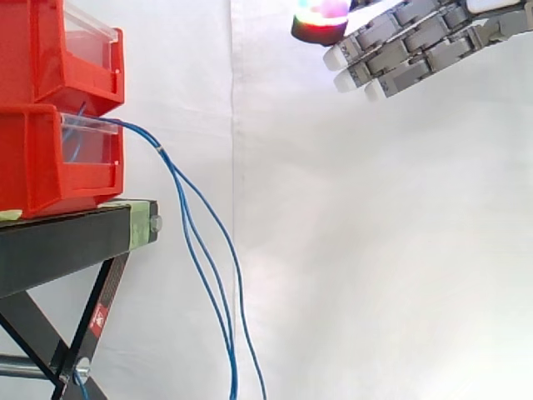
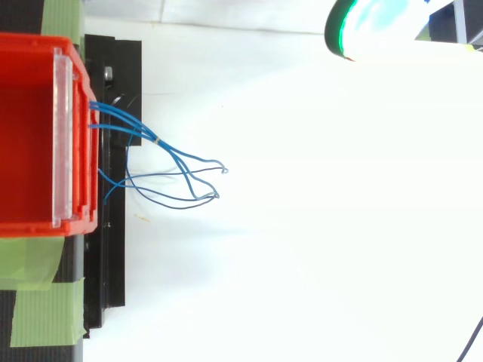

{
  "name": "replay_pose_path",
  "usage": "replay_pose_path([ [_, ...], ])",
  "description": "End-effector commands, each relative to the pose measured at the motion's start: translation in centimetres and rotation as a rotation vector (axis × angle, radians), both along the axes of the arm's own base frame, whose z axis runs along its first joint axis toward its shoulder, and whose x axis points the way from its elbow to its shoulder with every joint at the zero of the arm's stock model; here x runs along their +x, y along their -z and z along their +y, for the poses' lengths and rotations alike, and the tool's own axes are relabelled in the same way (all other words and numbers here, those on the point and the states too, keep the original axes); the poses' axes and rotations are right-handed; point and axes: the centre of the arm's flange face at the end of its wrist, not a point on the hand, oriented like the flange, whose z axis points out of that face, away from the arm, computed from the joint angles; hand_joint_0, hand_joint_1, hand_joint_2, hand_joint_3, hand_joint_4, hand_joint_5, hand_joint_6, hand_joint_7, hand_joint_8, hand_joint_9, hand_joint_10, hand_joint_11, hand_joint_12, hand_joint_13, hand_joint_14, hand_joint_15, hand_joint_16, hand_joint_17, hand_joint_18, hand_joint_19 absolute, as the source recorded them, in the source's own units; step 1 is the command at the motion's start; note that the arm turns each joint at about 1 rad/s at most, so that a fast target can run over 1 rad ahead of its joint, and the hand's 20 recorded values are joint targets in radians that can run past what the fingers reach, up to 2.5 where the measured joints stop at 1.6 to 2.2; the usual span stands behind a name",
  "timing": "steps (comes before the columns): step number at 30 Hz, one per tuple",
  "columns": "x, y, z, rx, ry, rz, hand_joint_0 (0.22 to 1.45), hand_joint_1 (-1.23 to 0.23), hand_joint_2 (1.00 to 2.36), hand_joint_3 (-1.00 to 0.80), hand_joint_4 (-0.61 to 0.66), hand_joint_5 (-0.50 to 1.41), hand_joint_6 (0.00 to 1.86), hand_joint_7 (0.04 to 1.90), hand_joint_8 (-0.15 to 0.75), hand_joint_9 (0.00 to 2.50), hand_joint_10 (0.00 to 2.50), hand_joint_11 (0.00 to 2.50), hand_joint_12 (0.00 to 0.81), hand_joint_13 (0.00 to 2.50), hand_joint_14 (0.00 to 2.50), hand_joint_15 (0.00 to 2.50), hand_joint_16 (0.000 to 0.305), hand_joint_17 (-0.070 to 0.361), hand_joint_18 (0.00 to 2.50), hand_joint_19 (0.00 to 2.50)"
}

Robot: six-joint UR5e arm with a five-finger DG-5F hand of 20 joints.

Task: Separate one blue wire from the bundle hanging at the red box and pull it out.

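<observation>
High up and well out from the lower red plastic bin point(image 1: 58, 167), the grey robot hand point(image 1: 416, 42) hangs with fingers nearly straight (grasping and touching nothing). From that bin's front lip the bundle of thin blue wires point(image 1: 162, 154) droops past the black stand point(image 1: 58, 242).

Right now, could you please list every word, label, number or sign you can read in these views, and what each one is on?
Nothing can be read.
On a leg of the black stand, a red sticker: white mark, too small to read.
On the red bins and blue wires: no print visible.
</observation>
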Motion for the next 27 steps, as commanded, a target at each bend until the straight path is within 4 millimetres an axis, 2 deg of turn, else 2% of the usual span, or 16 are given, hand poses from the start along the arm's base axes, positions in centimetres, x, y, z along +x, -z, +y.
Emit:
replay_pose_path([
  [1,0.0,0.0,0.0,-0.002,0.010,0.001,0.47,-0.39,1.00,-0.50,0.20,-0.25,0.50,0.70,0.320,0.34,0.00,0.13,0.409,0.13,0.01,0.21,0.069,0.156,0.00,0.06],
  [7,0.0,0.1,-0.2,-0.010,0.049,0.007,0.47,-0.41,1.00,-0.50,0.21,-0.24,0.50,0.71,0.319,0.34,0.00,0.14,0.408,0.12,0.00,0.20,0.069,0.155,0.00,0.06],
  [17,-0.1,0.5,-0.4,-0.113,0.134,0.038,0.44,-0.62,1.00,-0.50,0.25,-0.22,0.50,0.83,0.331,0.34,0.00,0.15,0.416,0.09,0.00,0.19,0.072,0.162,0.00,0.03],
  [21,-0.4,1.8,-0.2,-0.123,0.149,0.055,0.45,-0.66,1.00,-0.50,0.26,-0.22,0.50,0.85,0.326,0.35,0.00,0.16,0.412,0.09,0.01,0.19,0.071,0.159,0.00,0.02],
  [27,0.2,3.7,0.2,-0.118,0.176,-0.026,0.47,-0.70,1.00,-0.50,0.26,-0.21,0.50,0.86,0.321,0.36,0.00,0.18,0.408,0.11,0.00,0.18,0.068,0.153,0.00,0.02],
])
